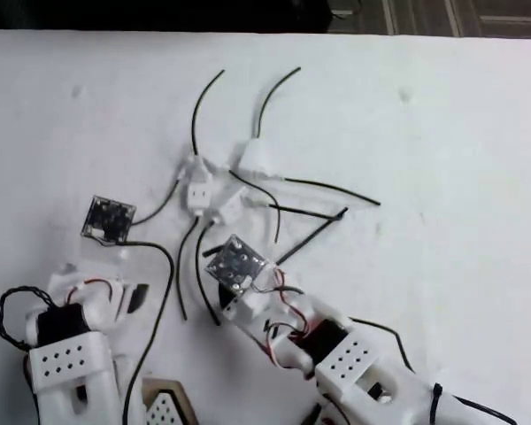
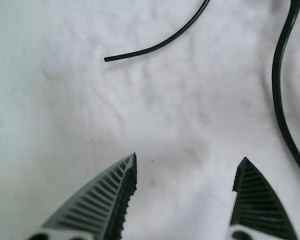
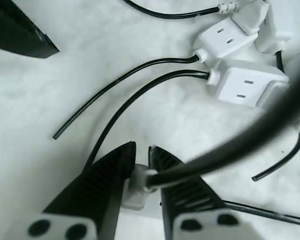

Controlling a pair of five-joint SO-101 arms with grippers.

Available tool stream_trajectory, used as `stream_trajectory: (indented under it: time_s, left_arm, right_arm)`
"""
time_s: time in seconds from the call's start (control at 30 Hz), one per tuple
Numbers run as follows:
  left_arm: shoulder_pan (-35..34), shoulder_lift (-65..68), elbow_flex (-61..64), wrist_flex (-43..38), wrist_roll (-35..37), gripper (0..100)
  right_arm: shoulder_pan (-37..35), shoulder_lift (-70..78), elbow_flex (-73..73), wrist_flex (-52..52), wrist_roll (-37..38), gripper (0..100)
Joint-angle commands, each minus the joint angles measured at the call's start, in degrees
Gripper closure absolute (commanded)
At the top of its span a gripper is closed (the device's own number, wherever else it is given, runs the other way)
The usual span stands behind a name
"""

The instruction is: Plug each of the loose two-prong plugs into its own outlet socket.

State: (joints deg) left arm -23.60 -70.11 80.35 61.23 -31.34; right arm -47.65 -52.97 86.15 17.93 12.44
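Three white outlet sockets lie clustered mid-table: one (image 1: 199,181), one (image 1: 230,208) and one (image 1: 258,158), each with a thin black wire. My right gripper (image 1: 234,299) sits just in front of them. It is shut (image 3: 142,165) on a white two-prong plug (image 3: 136,189) whose black cable (image 3: 225,150) runs out across the view. Beyond its fingertips, two sockets (image 3: 225,42) (image 3: 247,87) show their slots. My left gripper (image 2: 187,167) stands open over bare white cloth at the front left (image 1: 131,297), holding nothing.
My left gripper's small dark square camera (image 1: 108,219) with a thick black cable (image 1: 164,292) is left of the sockets. Loose black wire ends (image 2: 106,59) (image 3: 55,136) sprawl around the cluster. The white table (image 1: 442,133) is bare to the right and at the back.
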Motion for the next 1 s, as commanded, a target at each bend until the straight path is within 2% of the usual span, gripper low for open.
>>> stream_trajectory:
  time_s: [0.0, 0.33, 0.57, 0.8, 0.9, 0.97]
  left_arm:
    - [-0.4, -0.7, -0.3, -0.8, -0.4, 69]
    - [-0.4, -0.7, -0.2, -0.8, -0.4, 69]
    - [-0.4, -0.7, -0.2, -0.8, -0.4, 69]
    - [-0.4, -0.7, 0.5, -1.1, -0.4, 69]
    - [-0.4, -0.7, 0.5, -1.1, -0.4, 69]
    - [-0.4, -0.7, 0.5, -1.1, -0.4, 69]
  right_arm:
    - [-0.4, 0.4, 2.2, -5.0, 0.5, 98.2]
    - [-0.5, 0.1, 6.7, -7.3, 0.9, 98.2]
    - [-3.3, 0.4, 6.6, -7.3, 12.1, 98.1]
    - [-3.2, 0.4, 2.9, 3.8, 15.6, 98.0]
    - [-3.2, 0.3, 2.6, 5.0, 15.2, 97.4]
    - [-3.2, -0.1, 2.4, 5.2, 15.1, 93.4]
